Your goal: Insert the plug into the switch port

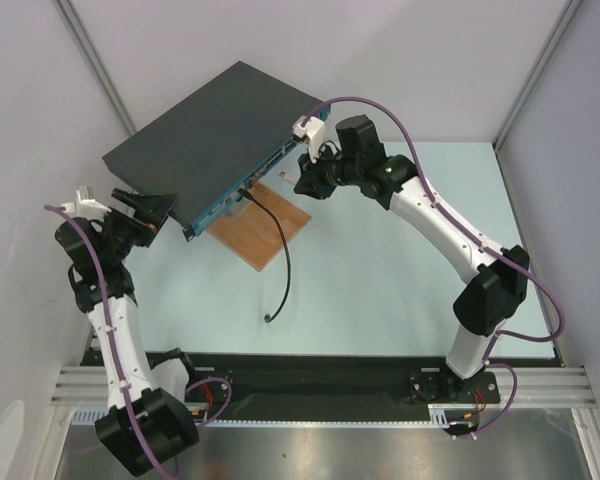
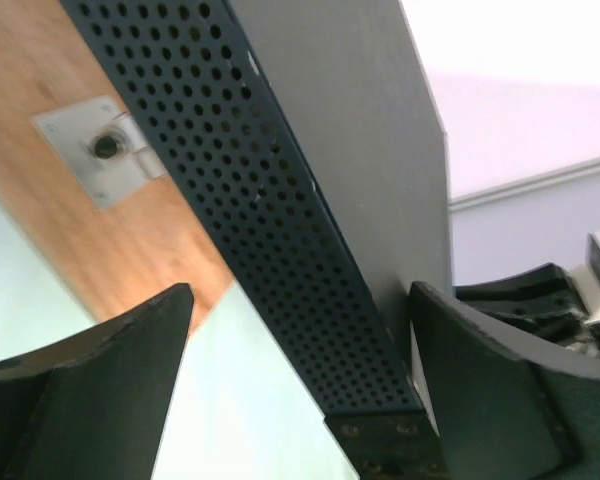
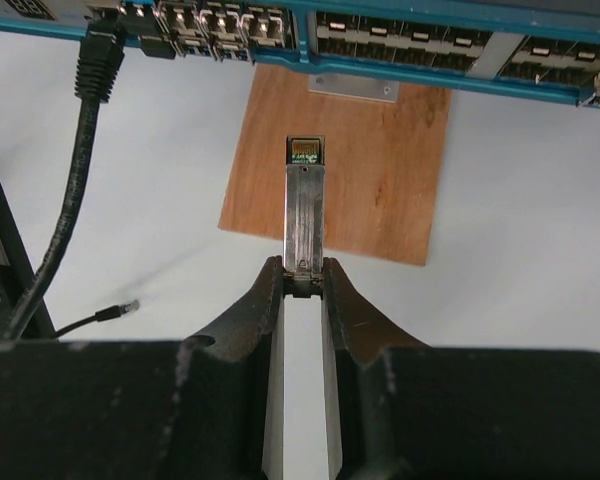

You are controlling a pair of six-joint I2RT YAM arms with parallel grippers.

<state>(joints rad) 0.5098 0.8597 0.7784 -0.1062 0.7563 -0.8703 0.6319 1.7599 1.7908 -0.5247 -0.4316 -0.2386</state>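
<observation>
The switch (image 1: 215,130) is a flat dark grey box with a teal front face (image 3: 430,45) and a row of sockets; its front is held up well above a wooden board. My right gripper (image 3: 304,280) is shut on the rear end of a slim metal plug (image 3: 304,205). The plug points at the front face, a short way off and below the socket row. In the top view this gripper (image 1: 308,183) is just off the switch's front right. My left gripper (image 2: 300,300) is open and straddles the switch's near left corner (image 2: 280,200): one finger lies close along the top, the other stands off the perforated side.
A brown wooden board (image 1: 265,235) lies under the switch front, with a small metal plate (image 2: 100,150) on it. A black cable (image 3: 75,200) is plugged into a left socket and trails across the table to a loose end (image 1: 270,318). Walls enclose the table.
</observation>
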